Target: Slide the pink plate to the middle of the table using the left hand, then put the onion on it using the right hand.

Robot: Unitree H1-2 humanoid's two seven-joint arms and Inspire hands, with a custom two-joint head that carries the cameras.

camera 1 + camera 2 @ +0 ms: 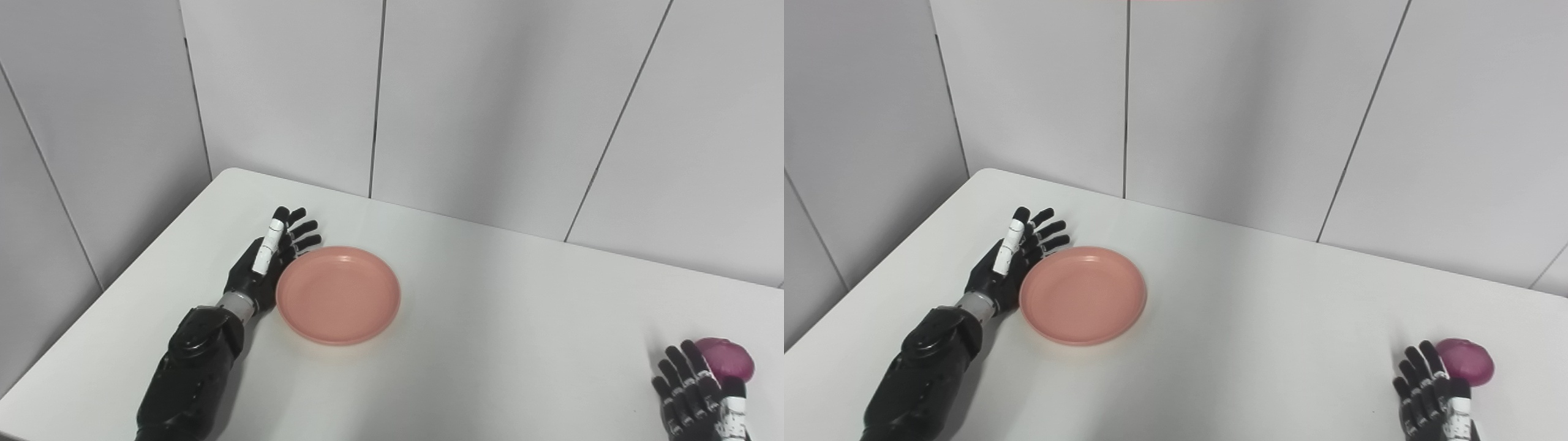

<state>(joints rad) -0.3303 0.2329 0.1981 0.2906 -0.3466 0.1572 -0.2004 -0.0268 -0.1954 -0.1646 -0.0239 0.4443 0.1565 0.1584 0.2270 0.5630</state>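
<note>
The pink plate (338, 294) lies flat on the left-centre of the white table (502, 318). My left hand (269, 257) stands on edge with its palm against the plate's left rim, fingers straight and spread, holding nothing. A purple onion (727, 360) rests near the table's right front corner. Just left of the onion, my right hand (698, 395) sits low at the picture's bottom edge, fingers apart and pointing up, beside the onion and not closed on it.
Grey wall panels (478, 98) rise behind the table's far edge. The table's left edge (122, 282) runs close by my left forearm (190, 367). Bare white tabletop lies between the plate and the onion.
</note>
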